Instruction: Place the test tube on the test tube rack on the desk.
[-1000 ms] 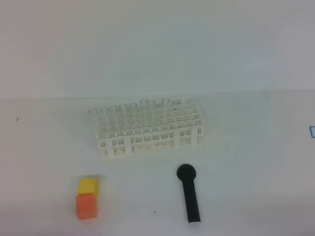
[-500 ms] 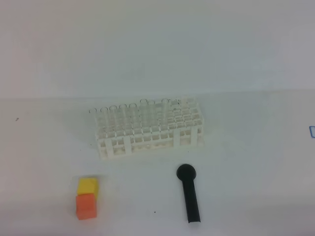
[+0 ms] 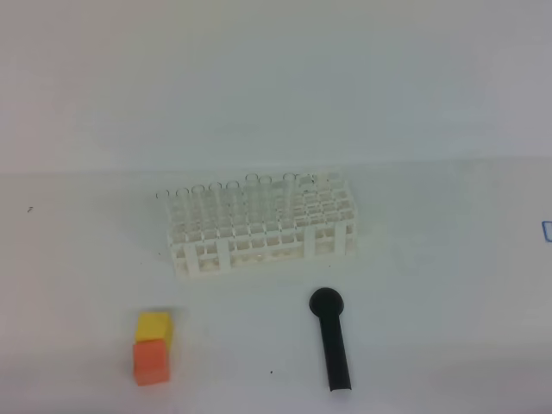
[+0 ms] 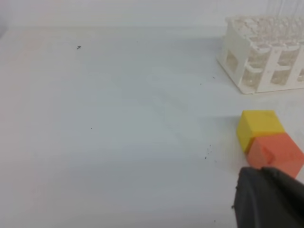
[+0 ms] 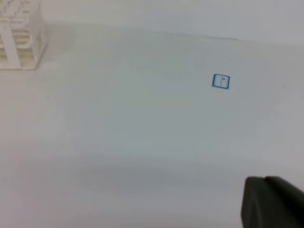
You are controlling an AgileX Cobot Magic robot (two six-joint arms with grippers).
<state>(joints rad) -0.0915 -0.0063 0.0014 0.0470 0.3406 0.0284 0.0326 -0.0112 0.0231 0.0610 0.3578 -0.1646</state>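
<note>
The white test tube rack [image 3: 261, 226] stands on the white surface [image 3: 448, 285] at the middle of the exterior high view, its long side facing the near edge. Clear tubes stand upright in its holes, their round rims showing along the far rows; the one I take for the test tube [image 3: 253, 191] sits in the far row near the middle, though the glass is faint against the white and single tubes are hard to separate. Near and to the right of the rack lies a black round-headed tool [image 3: 332, 338], head toward the rack, handle toward the near edge. Near and to the left lie a yellow block [image 3: 154, 326] and an orange block [image 3: 151, 361], touching, the orange one nearer.

In the left wrist view a dark piece of the left hand [image 4: 268, 198] fills the lower right corner, just beside the orange block; I cannot tell whether its fingers are spread or pressed together. In the right wrist view a dark piece of the right hand [image 5: 271, 202] shows at the lower right corner, its state likewise unclear. A small blue square mark [image 5: 221, 81] lies on the surface farther away
</note>
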